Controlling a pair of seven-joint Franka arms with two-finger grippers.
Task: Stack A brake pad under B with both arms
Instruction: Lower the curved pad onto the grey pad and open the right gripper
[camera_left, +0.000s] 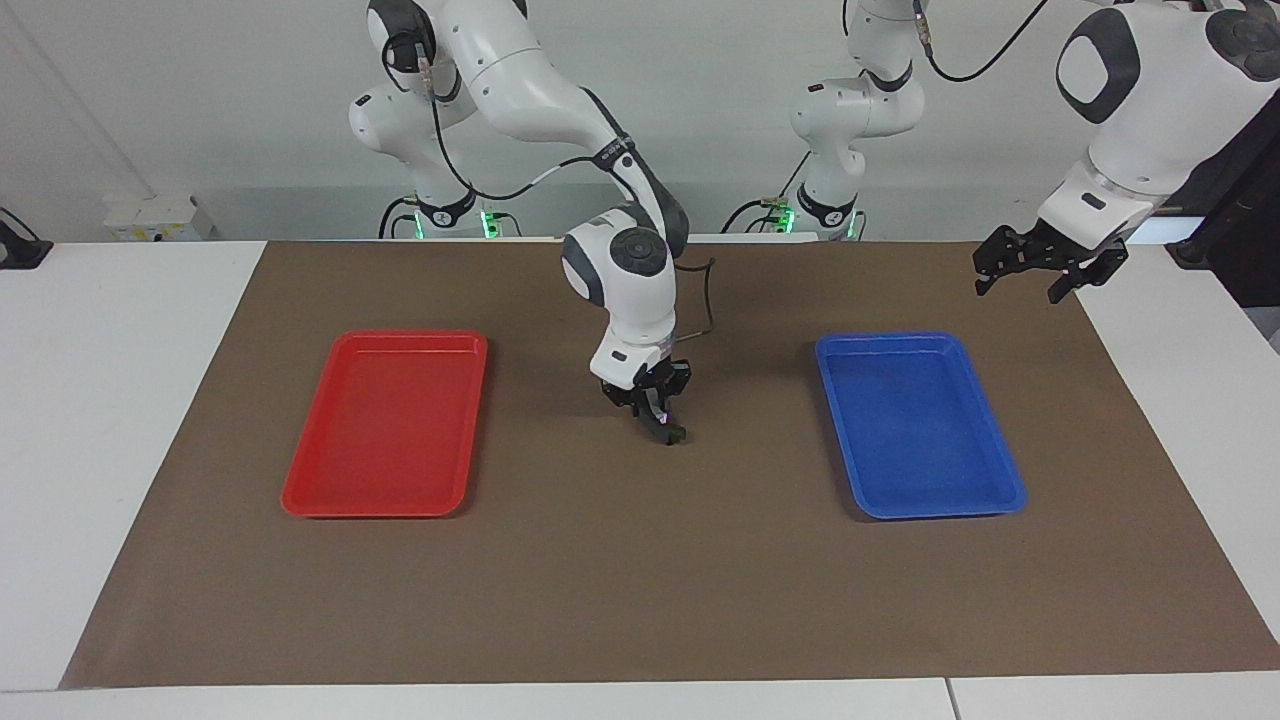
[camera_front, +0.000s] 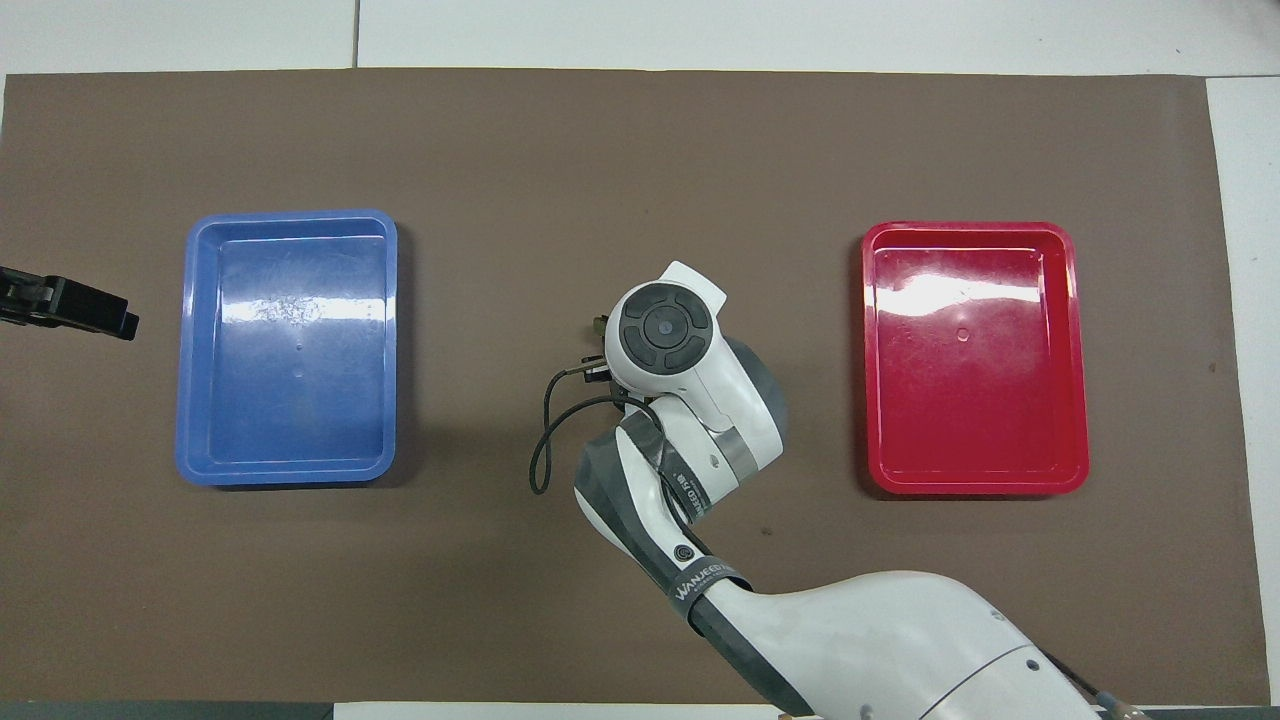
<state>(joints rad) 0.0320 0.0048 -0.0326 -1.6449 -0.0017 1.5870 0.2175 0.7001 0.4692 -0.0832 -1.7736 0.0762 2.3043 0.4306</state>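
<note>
Two trays: red (camera_left: 385, 425), blue (camera_left: 918, 425), bare
Pads: unseen
Right gripper (camera_left: 668, 432): jaws closed, mid-mat
Left gripper (camera_left: 1040, 268): open, waiting
Stack: unconfirmed

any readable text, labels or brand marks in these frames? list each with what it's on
"WANJEED" plus further characters too small to read: on the dark band around the right arm, overhead view.
A second dark band higher on the same arm carries print too small to read.
Nothing legible on the red tray, blue tray or mat.
</note>
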